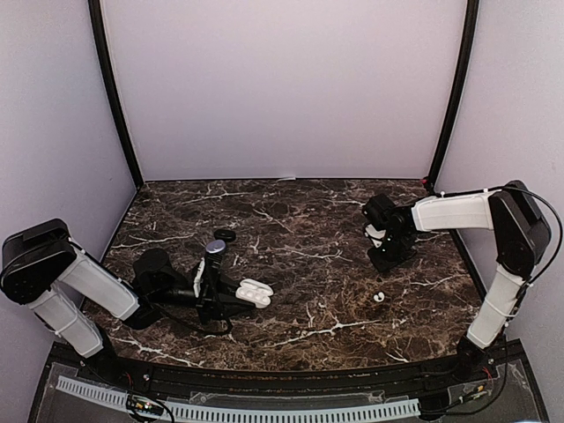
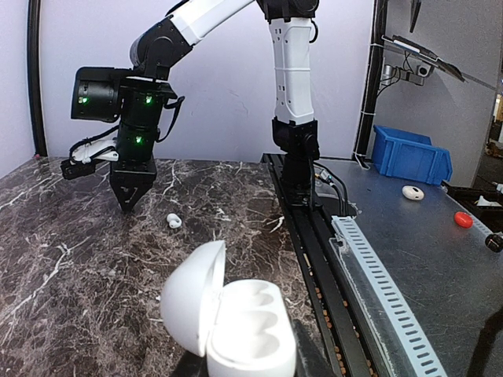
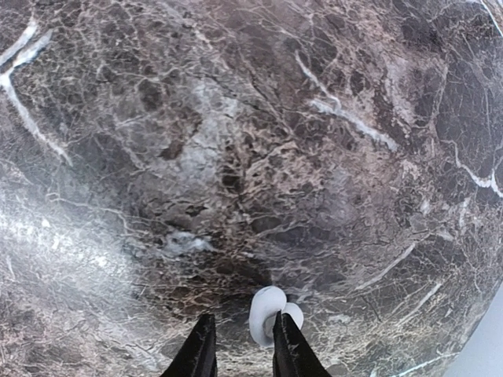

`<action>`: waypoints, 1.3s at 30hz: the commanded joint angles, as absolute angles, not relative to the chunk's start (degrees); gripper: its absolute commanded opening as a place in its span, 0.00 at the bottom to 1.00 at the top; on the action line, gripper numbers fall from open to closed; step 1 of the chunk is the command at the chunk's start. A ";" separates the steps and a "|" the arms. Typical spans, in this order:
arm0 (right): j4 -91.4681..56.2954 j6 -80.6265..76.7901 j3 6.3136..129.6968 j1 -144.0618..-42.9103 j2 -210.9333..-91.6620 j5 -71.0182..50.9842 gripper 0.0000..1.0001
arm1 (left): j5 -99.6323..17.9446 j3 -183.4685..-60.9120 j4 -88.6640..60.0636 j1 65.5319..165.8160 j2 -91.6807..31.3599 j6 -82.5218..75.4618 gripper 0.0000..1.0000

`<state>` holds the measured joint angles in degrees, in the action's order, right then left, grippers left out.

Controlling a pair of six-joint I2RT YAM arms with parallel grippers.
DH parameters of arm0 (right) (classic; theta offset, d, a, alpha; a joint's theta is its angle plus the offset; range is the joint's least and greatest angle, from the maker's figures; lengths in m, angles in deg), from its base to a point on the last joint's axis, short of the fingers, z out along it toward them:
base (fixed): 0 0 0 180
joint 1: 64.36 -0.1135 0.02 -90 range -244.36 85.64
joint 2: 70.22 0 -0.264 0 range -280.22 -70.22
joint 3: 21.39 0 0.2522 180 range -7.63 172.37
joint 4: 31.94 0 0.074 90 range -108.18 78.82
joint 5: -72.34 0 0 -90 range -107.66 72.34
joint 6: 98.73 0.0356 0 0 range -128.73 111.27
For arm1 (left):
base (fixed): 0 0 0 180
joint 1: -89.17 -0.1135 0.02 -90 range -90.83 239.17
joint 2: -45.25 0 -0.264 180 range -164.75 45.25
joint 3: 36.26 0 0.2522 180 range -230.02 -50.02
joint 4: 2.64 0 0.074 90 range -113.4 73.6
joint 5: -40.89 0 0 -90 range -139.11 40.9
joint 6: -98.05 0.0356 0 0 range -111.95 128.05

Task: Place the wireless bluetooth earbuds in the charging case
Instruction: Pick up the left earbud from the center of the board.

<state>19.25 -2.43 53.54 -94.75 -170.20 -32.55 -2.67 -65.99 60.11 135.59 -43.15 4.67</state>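
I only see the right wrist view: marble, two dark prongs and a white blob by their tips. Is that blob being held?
Observer: It seems not. In the left wrist view the earbud lies on the table beside the right gripper, apart from it.
Operator: Where would it go?
Observer: The left gripper holds a white charging case, lid open.
Operator: Anything else lying around?
Observer: In the top view, a black ring lies on the table, farther back than the left gripper.

Pale lilac walls (image 1: 282, 88), joined by black corner posts (image 1: 110, 88), enclose a dark white-veined marble table (image 1: 308, 220); a blue bin (image 2: 411, 155) sits alongside.
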 commanded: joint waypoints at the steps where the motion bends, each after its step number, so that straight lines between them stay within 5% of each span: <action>1: 20.19 -2.32 54.41 -95.12 -171.22 -35.42 0.23 | -2.58 -65.72 60.07 135.58 -41.42 5.32 0.20; 20: 21.80 -1.20 55.25 -95.12 -171.51 -40.38 0.00 | -2.64 -65.67 59.80 135.58 -41.33 5.46 0.19; 39: 20.91 -2.32 56.29 -95.16 -162.44 -31.93 0.00 | -1.74 -65.79 59.34 135.58 -41.37 5.68 0.19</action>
